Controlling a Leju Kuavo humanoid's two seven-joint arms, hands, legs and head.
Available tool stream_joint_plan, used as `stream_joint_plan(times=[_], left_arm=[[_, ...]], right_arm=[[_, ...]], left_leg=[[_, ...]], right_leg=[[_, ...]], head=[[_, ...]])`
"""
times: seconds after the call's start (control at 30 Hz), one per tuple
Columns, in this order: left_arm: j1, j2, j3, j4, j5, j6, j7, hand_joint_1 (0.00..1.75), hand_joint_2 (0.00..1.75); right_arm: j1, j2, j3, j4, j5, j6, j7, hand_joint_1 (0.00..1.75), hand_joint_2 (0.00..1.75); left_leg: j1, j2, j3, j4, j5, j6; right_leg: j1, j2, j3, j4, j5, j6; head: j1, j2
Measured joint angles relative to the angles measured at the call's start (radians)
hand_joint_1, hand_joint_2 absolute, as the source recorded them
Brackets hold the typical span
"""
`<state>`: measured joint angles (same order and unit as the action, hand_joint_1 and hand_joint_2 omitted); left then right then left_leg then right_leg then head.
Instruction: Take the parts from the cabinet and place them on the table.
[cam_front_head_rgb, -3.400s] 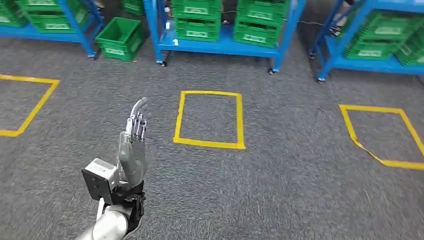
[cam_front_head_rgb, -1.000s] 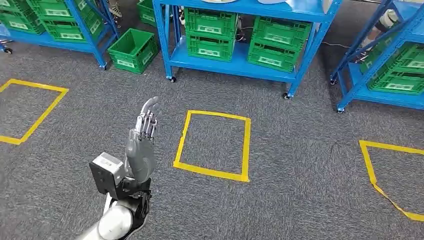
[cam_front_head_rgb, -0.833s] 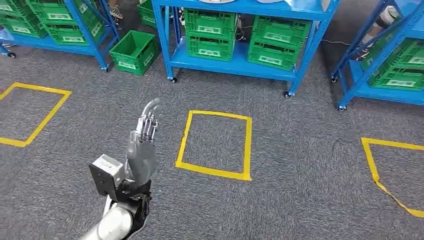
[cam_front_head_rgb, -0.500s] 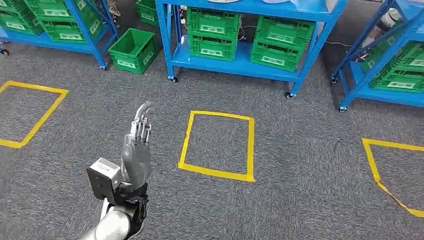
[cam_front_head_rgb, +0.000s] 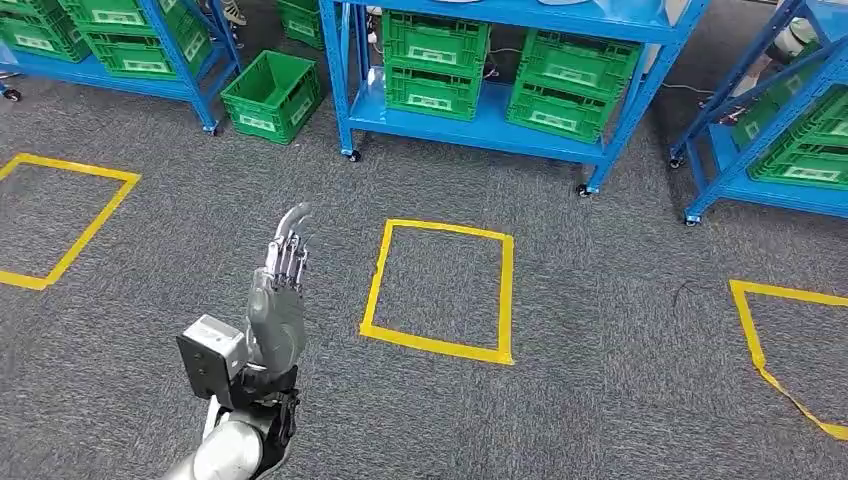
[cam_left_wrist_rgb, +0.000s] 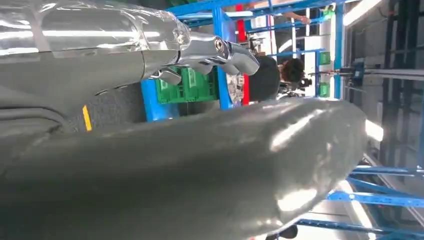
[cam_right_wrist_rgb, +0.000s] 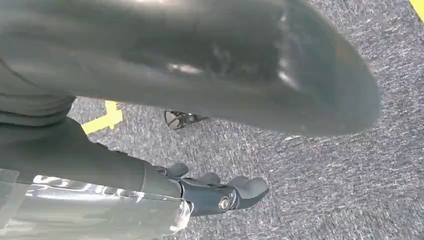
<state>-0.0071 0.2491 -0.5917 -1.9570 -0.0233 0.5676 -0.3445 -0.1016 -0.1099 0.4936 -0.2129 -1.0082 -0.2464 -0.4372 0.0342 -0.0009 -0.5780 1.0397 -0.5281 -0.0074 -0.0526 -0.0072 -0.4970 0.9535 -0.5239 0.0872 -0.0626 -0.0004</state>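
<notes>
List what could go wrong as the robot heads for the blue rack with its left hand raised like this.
1. The left hand is raised with fingers extended; walking in like this, it could strike the blue rack frame before reaching a crate.
2. The loose green crate on the floor sits beside the rack's left post and could catch a foot or the arm.
3. Wheels under the rack suggest it may roll if bumped.

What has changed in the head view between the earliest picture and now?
The camera has moved: the blue shelves, the green crates and the yellow floor square sit lower in the picture, so the robot has probably come nearer. The left hand stays raised, fingers apart, holding nothing.
</notes>
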Motion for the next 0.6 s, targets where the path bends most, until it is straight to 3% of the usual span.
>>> stream_joint_plan(times=[0.6], left_arm=[[0.025, 0.005, 0.000, 0.021, 0.032, 0.029, 0.017, 0.00, 0.00]], right_arm=[[-0.001, 0.002, 0.000, 0.000, -0.013, -0.003, -0.003, 0.00, 0.00]], left_leg=[[0.005, 0.000, 0.003, -0.003, 0.000, -0.003]], right_leg=[[0.005, -0.002, -0.003, 0.010, -0.006, -0.004]], head=[[0.000, 0.000]])
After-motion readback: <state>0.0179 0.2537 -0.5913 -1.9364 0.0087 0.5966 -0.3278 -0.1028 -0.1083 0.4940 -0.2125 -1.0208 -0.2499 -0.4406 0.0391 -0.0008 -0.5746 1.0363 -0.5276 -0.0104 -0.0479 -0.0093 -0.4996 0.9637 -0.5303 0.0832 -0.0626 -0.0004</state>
